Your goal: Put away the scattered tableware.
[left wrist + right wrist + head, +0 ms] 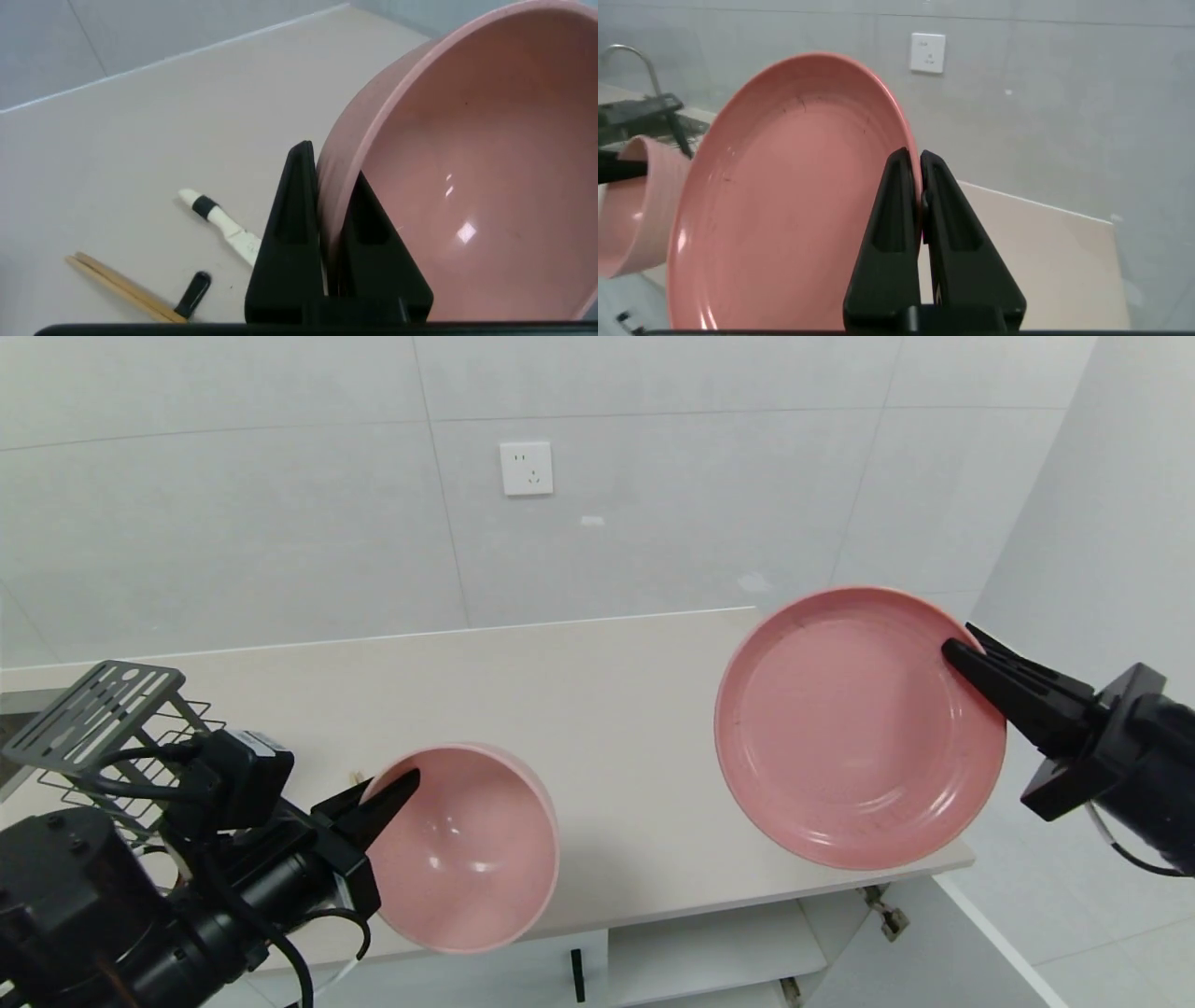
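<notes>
Dish rack (pixel 93 719) of dark wire stands at the far left end of the countertop (pixel 607 700), the likeliest place for the tableware to go.

Just right of it, the left gripper (pixel 397 784) is pinched on the rim of the pink bowl (pixel 471 854), one finger inside the wall and one outside. The bowl hangs tipped, its opening turned up and toward the robot. That looks like the result of a grip at one side of the rim, with the weight swinging below. It appears lifted off the counter, above the front edge.

In the left wrist view a pair of chopsticks (pixel 117 287) and a white utensil with a black band (pixel 222 224) lie flat on the counter beneath the bowl, near each other but apart, not yet put away.

A wide stretch of countertop separates the bowl from the pink plate (pixel 845 728). The plate is held up on a slant, its face toward the robot, over the right front corner of the counter. The right gripper (pixel 960 642) is clamped on its far right rim, fingers closed across the lip. This thin edge hold could probably slip if the plate is swung hard.

The side wall stands near the right arm, so there is little room on that side. The easier path probably runs leftward over the counter toward the rack, which would take the plate past the bowl.
</notes>
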`<state>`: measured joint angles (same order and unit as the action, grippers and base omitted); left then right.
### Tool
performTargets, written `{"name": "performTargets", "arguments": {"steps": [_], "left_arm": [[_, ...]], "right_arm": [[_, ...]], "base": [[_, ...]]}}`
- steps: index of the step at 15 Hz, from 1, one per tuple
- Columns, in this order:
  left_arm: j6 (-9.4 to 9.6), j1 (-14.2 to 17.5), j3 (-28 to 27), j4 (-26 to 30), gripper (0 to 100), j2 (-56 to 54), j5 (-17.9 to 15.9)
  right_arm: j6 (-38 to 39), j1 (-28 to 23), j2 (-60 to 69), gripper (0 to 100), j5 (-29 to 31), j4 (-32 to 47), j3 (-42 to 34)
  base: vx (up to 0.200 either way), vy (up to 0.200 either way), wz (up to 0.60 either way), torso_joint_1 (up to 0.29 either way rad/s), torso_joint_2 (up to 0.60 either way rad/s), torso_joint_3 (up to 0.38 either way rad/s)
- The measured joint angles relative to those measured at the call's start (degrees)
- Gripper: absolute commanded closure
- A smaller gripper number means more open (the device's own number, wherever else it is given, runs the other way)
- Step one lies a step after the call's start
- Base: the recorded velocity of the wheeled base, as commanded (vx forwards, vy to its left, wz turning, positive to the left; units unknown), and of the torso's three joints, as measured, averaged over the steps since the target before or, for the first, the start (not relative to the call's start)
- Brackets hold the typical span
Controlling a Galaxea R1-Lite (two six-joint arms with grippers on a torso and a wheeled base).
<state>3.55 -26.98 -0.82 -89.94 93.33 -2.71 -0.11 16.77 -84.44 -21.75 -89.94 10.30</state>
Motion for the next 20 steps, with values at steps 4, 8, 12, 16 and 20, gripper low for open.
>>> {"name": "performTargets", "arguments": {"steps": [4,8,12,16,20], "left_arm": [[0.22,0.9,0.7,0.0,100,-0.7,0.0],[0.3,1.4,0.8,0.0,100,-1.0,0.0],[1.4,2.0,0.8,0.0,100,-1.7,0.0],[1.45,2.4,0.8,0.0,100,-2.2,0.0],[0.46,1.9,0.8,0.0,100,-2.1,0.1]], "right_arm": [[-5.8,0.8,-0.8,100,0.4,0.0,-3.9],[-6.0,1.2,-1.2,100,0.4,0.0,-4.9],[-7.8,1.4,-2.2,100,0.4,0.0,-4.5],[-7.9,1.4,-2.1,100,0.3,0.0,-4.6],[-8.0,1.4,-2.1,100,0.4,0.0,-4.8]], "base": [[0.0,0.0,0.0,0.0,0.0,0.0],[-0.2,0.0,0.0,0.008,0.0,0.002],[-0.15,0.0,0.0,-0.004,0.0,0.004],[0.0,0.0,0.0,0.0,0.0,0.0],[0.0,0.0,0.0,-0.085,0.18,0.095]]}}
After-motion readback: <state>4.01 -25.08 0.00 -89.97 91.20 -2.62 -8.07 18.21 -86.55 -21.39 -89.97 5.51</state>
